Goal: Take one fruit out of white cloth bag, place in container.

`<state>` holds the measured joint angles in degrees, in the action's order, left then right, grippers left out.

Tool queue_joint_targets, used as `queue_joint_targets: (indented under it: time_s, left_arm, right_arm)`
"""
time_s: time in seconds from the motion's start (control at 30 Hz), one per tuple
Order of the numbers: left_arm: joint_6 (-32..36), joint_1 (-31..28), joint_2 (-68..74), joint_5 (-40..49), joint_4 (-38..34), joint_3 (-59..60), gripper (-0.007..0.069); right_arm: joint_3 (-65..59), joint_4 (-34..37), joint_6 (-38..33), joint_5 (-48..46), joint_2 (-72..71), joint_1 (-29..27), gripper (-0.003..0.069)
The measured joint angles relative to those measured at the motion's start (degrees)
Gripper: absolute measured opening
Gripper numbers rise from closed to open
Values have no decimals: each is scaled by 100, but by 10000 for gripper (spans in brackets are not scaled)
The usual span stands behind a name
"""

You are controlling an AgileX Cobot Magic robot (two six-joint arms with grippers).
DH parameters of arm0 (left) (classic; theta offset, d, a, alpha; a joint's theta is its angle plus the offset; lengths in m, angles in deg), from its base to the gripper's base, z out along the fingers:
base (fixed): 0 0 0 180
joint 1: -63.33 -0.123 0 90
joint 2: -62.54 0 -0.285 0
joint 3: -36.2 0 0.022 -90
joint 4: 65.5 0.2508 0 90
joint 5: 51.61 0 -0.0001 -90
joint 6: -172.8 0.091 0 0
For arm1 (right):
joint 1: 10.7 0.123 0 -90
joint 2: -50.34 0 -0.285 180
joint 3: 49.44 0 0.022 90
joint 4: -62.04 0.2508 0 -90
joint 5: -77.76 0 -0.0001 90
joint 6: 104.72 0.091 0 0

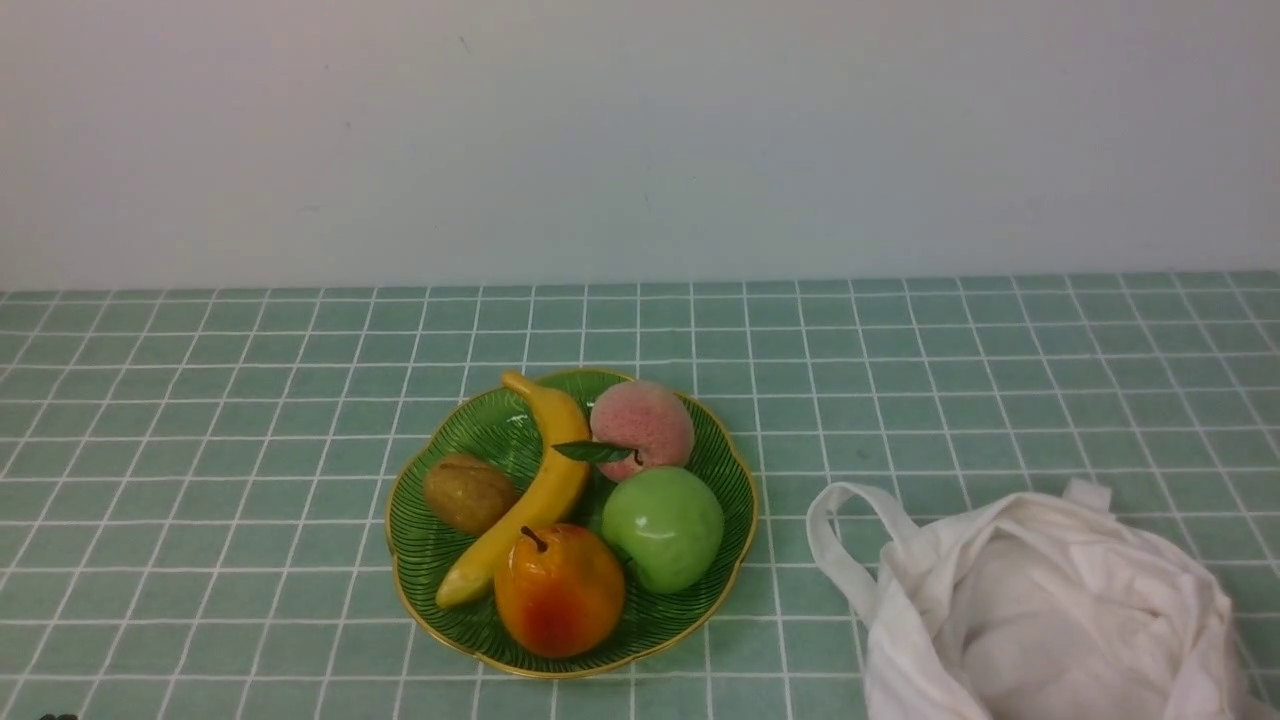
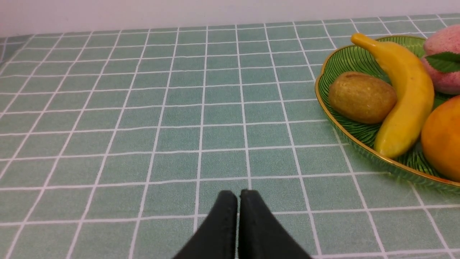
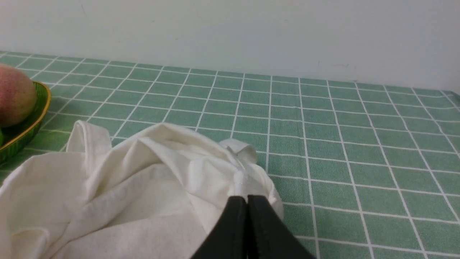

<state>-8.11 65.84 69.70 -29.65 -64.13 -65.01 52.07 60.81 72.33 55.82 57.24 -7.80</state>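
Note:
The small brownish-yellow oval fruit (image 1: 470, 492) lies in the green leaf-shaped dish (image 1: 425, 550) at its left side; it also shows in the left wrist view (image 2: 362, 97). The white cloth bag (image 1: 1040, 620) slumps on the table at the right front, one loop handle toward the dish. My left gripper (image 2: 238, 194) is shut and empty, hovering over bare tablecloth to the left of the dish (image 2: 359, 135). My right gripper (image 3: 247, 198) is shut and empty just above the crumpled bag (image 3: 125, 201). Neither gripper shows in the front view.
In the dish also lie a long yellow banana (image 1: 540, 490), a pink peach with a leaf (image 1: 642, 425), a green apple (image 1: 663, 527) and an orange-red pear-like fruit (image 1: 558, 590). A green checked cloth (image 1: 200, 450) covers the table; a pale wall stands behind.

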Motion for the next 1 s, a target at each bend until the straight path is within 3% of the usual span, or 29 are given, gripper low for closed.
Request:
queue_joint_targets:
  time_s: [1.0]
  left_arm:
    - [0,0,0,0,0,0,-8]
  right_arm:
    - [0,0,-93,0,0,0,-11]
